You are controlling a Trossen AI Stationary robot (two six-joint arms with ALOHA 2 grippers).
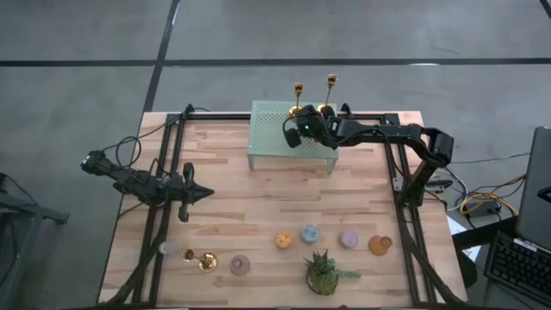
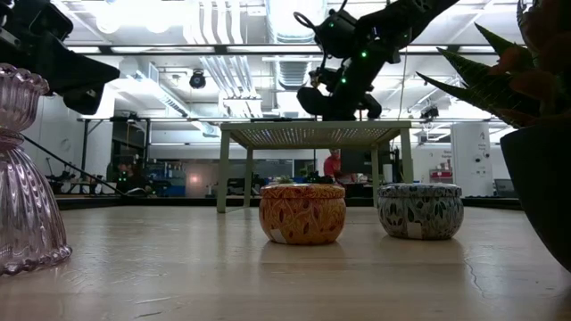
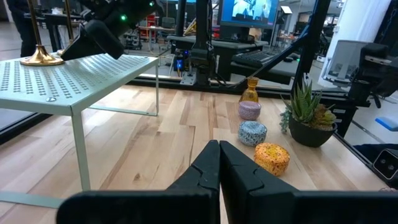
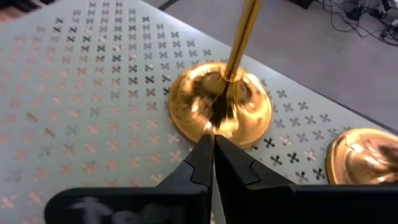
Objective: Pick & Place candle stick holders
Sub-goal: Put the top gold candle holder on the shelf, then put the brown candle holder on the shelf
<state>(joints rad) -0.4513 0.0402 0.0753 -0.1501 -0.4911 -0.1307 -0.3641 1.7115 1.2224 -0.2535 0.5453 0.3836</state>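
Two gold candle stick holders [image 1: 297, 99] [image 1: 330, 93] stand on their round bases at the far edge of a green perforated stand [image 1: 271, 138]. A third gold one [image 1: 207, 261] is on the table at the near left. My right gripper [image 4: 212, 142] is shut above the stand, its tips at the near rim of the left holder's base [image 4: 221, 106]. The other base [image 4: 364, 155] is beside it. My left gripper [image 3: 219, 148] is shut and waits over the table's left side [image 1: 202, 194]. My right gripper's shut fingertips [image 4: 205, 149] slant down at the near rim of the gold base [image 4: 208, 127]. I cannot tell whether they touch it. Nothing is between the fingers.
Along the near edge are round tins, orange [image 1: 283, 240], blue [image 1: 310, 233] and purple [image 1: 349, 238], an amber [image 1: 380, 245] glass piece, and a potted plant [image 1: 323, 271]. A pink glass piece [image 2: 22, 178] stands at the near left. Bare wood lies between the stand and the tins.
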